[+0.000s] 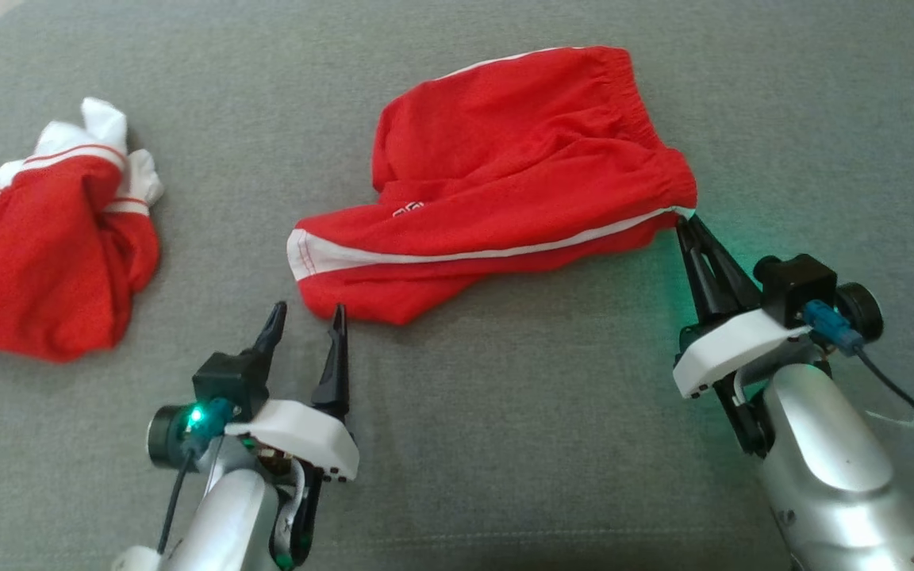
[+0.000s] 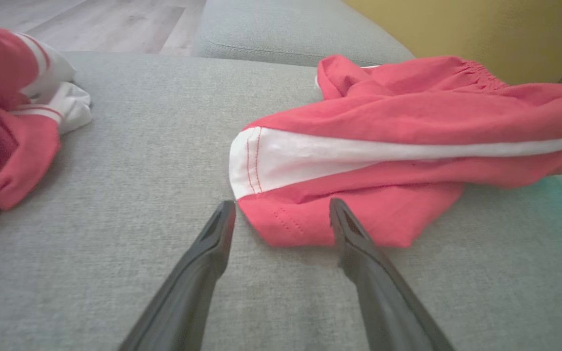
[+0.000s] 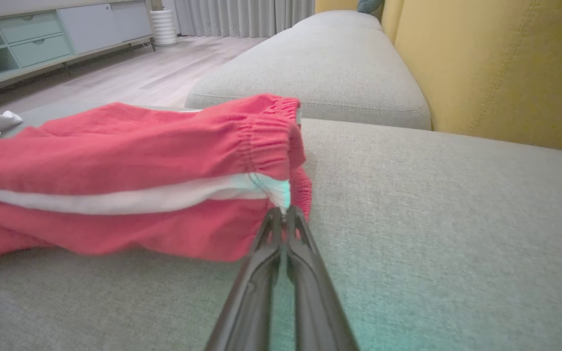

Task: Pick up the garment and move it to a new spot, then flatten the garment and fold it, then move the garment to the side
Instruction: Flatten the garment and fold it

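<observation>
Though a small white print (image 1: 407, 210) on the red shorts (image 1: 505, 182) is too small to read, the shorts lie crumpled at 12 o'clock on the grey woven sofa cushion (image 1: 505, 412), a second red-and-white garment (image 1: 44, 254) well apart at 9 o'clock. At their 3 o'clock end the right gripper (image 1: 687, 226) pinches the waistband corner at the white stripe, fingers pressed together, while the left gripper (image 1: 304, 321) has its fingers spread just beside the leg hem at 7 o'clock. Beyond the cushion are a yellow backrest (image 3: 495, 63), a pale wood floor (image 3: 139, 73), a light drawer cabinet (image 3: 42, 34) and grey curtains (image 3: 242, 17).
</observation>
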Tool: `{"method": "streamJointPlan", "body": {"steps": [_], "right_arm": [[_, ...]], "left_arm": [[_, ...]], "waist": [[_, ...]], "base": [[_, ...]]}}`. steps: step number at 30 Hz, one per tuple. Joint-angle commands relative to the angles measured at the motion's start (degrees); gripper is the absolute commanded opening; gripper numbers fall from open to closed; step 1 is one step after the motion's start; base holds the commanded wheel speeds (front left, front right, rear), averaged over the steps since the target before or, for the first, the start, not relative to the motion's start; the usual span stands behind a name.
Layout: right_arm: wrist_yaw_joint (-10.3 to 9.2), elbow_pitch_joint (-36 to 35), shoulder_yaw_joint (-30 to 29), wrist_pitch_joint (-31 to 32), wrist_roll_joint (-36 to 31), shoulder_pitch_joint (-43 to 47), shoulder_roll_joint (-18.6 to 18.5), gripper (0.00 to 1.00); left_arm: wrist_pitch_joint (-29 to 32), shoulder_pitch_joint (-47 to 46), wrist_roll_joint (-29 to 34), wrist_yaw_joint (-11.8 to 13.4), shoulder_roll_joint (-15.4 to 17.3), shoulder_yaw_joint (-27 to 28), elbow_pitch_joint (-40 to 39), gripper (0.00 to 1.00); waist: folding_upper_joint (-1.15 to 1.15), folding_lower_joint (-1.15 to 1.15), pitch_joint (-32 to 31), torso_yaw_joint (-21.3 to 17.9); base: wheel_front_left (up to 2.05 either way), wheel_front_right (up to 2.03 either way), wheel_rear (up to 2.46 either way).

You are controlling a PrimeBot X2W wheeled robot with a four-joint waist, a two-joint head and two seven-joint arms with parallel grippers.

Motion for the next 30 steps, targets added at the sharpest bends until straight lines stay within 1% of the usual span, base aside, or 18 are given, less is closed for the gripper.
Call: {"method": "streamJointPlan", "body": {"steps": [1, 7, 13, 16, 19, 23, 30], "right_arm": [[0.37, -2.39, 0.77, -0.79, 0.45, 0.6, -0.45, 0.0], [0.37, -4.71, 0.32, -0.79, 1.81, 2.18, -0.71, 0.0], [0.37, -5.34, -0.43, -0.79, 2.27, 2.44, -0.96, 0.0], [0.37, -5.29, -0.56, -0.79, 2.18, 2.15, -0.83, 0.0], [0.37, -5.18, -0.71, -0.79, 2.08, 1.68, -0.44, 0.0], [0.37, -5.28, -0.65, -0.79, 1.92, 0.88, 0.11, 0.0], [0.37, -5.56, -0.27, -0.79, 2.15, 0.16, 0.4, 0.0]], "left_arm": [[-0.6, -1.8, -0.88, -0.57, 0.77, 1.26, -1.84, 1.0], [-0.6, -1.91, -4.09, -3.73, 0.77, 1.93, -2.48, 1.0], [-0.6, -2.44, -6.88, -7.43, 0.77, 4.35, -3.13, 1.0], [-0.6, -3.12, -7.34, -9.23, 0.77, 5.34, -2.59, 1.0], [-0.6, -3.81, -7.48, -10.65, 0.77, 5.14, -1.26, 1.0], [-0.6, -5.19, -6.71, -11.46, 0.77, 4.73, -0.42, 1.0], [-0.6, -6.65, -6.04, -11.62, 0.77, 4.25, -1.87, 1.0]], "waist": [[0.0, 0.0, -0.06, -0.68], [0.0, 0.0, 0.15, -2.21], [0.0, 0.0, 0.91, -3.09], [0.0, 0.0, 1.43, -3.25], [0.0, 0.0, 1.98, -3.39], [0.0, 0.0, 2.69, -3.44], [0.0, 0.0, 3.43, -3.52]], "base": [[0.0, 0.0, 0.0], [0.0, 0.0, 0.0], [0.0, 0.0, 0.0], [0.0, 0.0, 0.0], [0.0, 0.0, 0.0], [0.0, 0.0, 0.0], [0.0, 0.0, 0.0]]}}
